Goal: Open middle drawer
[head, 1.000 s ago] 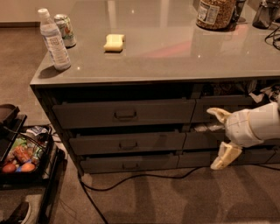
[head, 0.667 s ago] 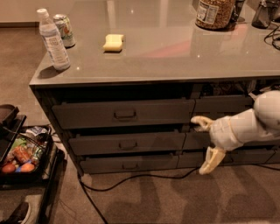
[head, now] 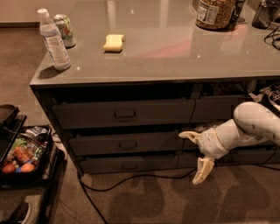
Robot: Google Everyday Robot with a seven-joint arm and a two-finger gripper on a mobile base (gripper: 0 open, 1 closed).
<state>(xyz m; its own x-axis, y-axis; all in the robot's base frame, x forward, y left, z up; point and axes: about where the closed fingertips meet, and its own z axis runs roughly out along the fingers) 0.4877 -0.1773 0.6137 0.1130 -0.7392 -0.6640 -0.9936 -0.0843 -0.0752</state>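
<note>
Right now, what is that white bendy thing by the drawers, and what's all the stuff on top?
That is a robot's arm. The two-fingered part at its tip is its hand, called the end effector. It hangs open and empty, low down, just right of the middle drawer it should pull open. One camera looks down on everything from the front. On the grey counter stand a water bottle, a can and a big jar, and a yellow sponge lies there.

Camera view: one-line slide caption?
Gripper, jaws open, hangs right of the middle drawer, its handle not yet grasped.
</note>
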